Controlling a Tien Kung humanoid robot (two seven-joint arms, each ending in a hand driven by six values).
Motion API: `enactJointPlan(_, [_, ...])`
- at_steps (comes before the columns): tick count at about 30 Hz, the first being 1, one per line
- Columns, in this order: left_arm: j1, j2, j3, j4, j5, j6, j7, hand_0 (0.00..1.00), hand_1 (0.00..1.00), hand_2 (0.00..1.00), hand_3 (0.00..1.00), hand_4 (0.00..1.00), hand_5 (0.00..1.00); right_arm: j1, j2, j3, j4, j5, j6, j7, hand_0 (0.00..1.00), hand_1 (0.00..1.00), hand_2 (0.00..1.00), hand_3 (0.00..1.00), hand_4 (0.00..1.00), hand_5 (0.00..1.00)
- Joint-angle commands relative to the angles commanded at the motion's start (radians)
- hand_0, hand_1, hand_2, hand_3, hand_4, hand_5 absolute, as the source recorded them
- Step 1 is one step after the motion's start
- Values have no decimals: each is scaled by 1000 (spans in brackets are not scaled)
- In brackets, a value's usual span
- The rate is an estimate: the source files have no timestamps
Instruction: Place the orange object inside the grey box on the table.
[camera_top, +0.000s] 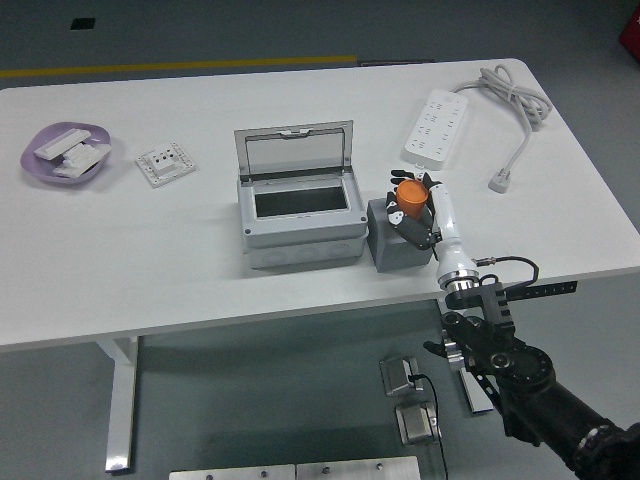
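A small orange object (410, 194) sits in the fingers of my right hand (414, 203), just above a small grey block (397, 240). The hand is white with black fingertips and is shut on the orange object. To its left stands the grey box (300, 238), its clear lid (294, 150) tilted up and back, its inside dark and open to view. The orange object is to the right of the box opening, not over it. My left arm is out of view.
A white power strip (437, 124) with cable and plug (503, 178) lies at the back right. A purple dish (64, 155) with white parts and a white socket plate (164, 164) lie at the left. The table's near edge runs just below the grey box.
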Motion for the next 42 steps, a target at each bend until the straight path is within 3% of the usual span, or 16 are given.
enactJointPlan(4, [1, 0, -1, 0, 3, 1, 0, 659, 687, 749, 835, 746, 857, 3, 0, -1, 3, -7, -13, -5, 635, 549, 608, 639, 2, 2])
enactJointPlan(5, [1, 0, -1, 0, 4, 1, 0, 659, 686, 748, 834, 746, 865, 5, 0, -2, 4, -9, -16, -6, 506, 462, 584, 586, 2, 2])
enactJointPlan(10, [0, 2, -2, 0, 6, 2, 0, 659, 686, 748, 834, 746, 865, 15, 0, -1, 6, -20, -29, -9, 506, 462, 584, 586, 2, 2])
enactJointPlan(11, [0, 2, -2, 0, 6, 3, -1, 658, 686, 751, 831, 747, 871, 18, 0, -1, 5, -22, -30, -9, 358, 362, 559, 540, 2, 2])
enactJointPlan(27, [-6, 4, -11, 0, 16, 15, -18, 658, 684, 751, 830, 749, 878, 118, 0, -30, 35, -190, -63, -99, 316, 339, 568, 529, 2, 2])
enactJointPlan(34, [-8, 6, -14, 0, 19, 20, -20, 658, 686, 752, 830, 749, 878, 182, 0, -91, 41, -353, -67, -223, 309, 338, 570, 528, 2, 2])
enactJointPlan(40, [-7, 9, -12, 0, 17, 23, -20, 652, 692, 758, 829, 750, 881, 255, 0, -186, 24, -491, -44, -314, 287, 328, 572, 527, 2, 2])
enactJointPlan(42, [-6, 11, -12, 0, 17, 25, -19, 648, 698, 761, 824, 749, 878, 289, 0, -227, 11, -537, -30, -345, 239, 311, 572, 526, 2, 2])
